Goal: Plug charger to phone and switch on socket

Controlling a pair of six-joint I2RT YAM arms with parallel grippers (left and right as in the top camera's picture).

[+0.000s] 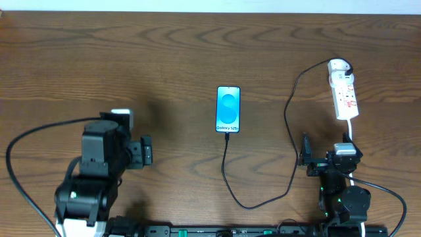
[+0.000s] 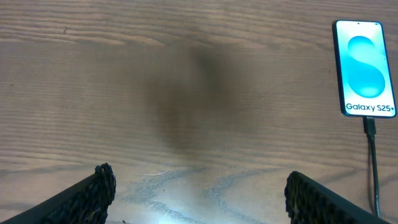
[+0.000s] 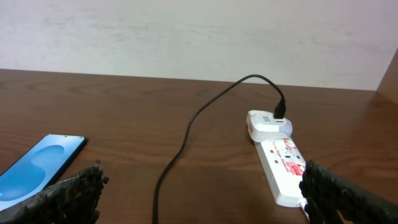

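Table (image 2: 186,74): brown wood grain, smooth, with a faint sheen just ahead of the left finger pads (image 2: 104,182).
Pads: black, coarse knobbly texture, matt.
Phone (image 2: 364,71), right of them: glossy screen.
Power strip (image 3: 283,168), beyond and below the right finger pad (image 3: 339,196): smooth white plastic.
Charger cable (image 3: 186,134): matt black.

table (image 1: 164,52): dark brown wood grain | wall (image 3: 186,31): off-white, behind table
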